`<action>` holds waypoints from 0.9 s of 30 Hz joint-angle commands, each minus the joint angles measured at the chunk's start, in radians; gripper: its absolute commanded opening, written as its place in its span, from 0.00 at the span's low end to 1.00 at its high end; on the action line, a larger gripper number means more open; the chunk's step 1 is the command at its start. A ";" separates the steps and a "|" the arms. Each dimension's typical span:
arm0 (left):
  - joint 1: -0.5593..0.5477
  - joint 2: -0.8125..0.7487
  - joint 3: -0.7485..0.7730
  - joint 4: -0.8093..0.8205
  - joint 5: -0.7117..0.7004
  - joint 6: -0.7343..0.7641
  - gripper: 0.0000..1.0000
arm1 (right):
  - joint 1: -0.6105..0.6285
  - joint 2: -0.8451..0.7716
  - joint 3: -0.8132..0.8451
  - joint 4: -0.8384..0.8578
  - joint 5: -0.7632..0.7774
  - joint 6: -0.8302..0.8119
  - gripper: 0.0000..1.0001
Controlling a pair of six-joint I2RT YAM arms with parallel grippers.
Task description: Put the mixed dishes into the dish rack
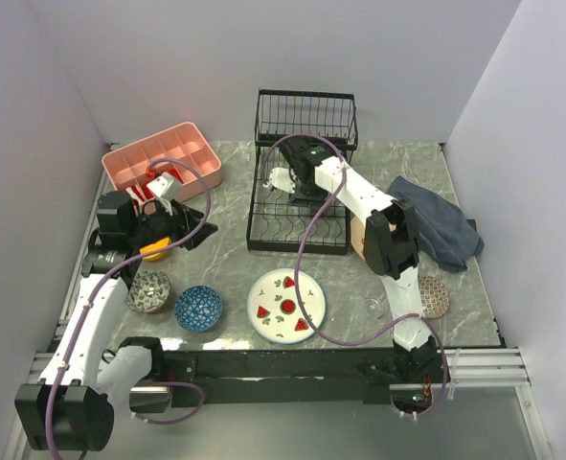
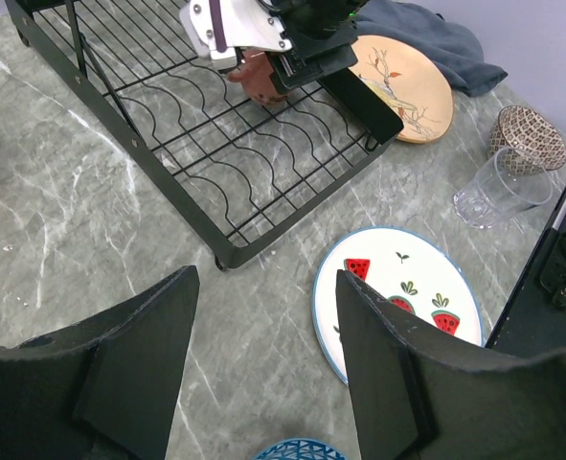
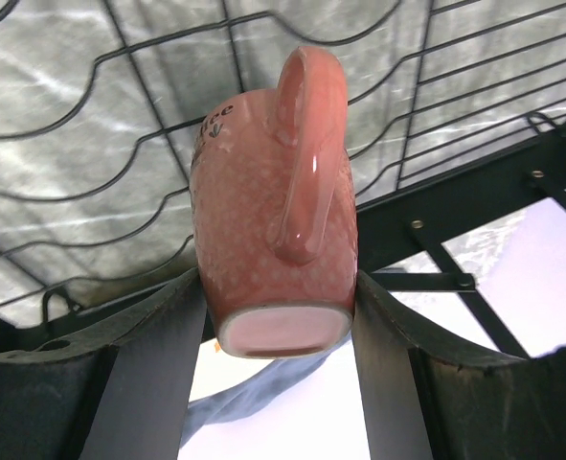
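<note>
Pale walls [image 1: 263,57] box in three sides of the grey marbled table [image 1: 227,264]; the black dish rack [image 1: 273,225] stands at 12 o'clock, a pink tray [image 1: 163,158] at 10, a blue-grey cloth [image 1: 445,230] at 3; the watermelon plate [image 1: 285,305] lies at 6, the bird plate [image 2: 412,91] just right of the rack; the right gripper [image 3: 278,311] is clamped on the terracotta cup [image 3: 268,192] over the rack's slotted base; the left gripper [image 2: 268,355] hovers at 9, fingers apart, empty.

four bowls [image 1: 154,252] [image 1: 148,290] [image 1: 198,309] [image 1: 434,297], two plates [image 1: 286,306] [image 2: 412,86], one cup [image 3: 273,206], one glass [image 2: 501,187], one rack [image 2: 227,257]
</note>
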 commanded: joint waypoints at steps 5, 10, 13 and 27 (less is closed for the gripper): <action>0.004 0.012 0.028 0.044 0.027 0.005 0.66 | -0.004 -0.028 -0.017 0.124 0.031 0.024 0.60; 0.004 0.015 0.023 0.070 0.039 -0.012 0.66 | -0.004 -0.080 -0.037 0.131 0.035 0.056 0.68; 0.004 0.015 0.012 0.099 0.051 -0.029 0.66 | -0.002 -0.111 -0.069 0.149 0.041 0.073 0.71; 0.000 -0.011 0.022 0.076 0.053 -0.015 0.66 | 0.010 -0.195 -0.101 0.201 0.061 0.122 1.00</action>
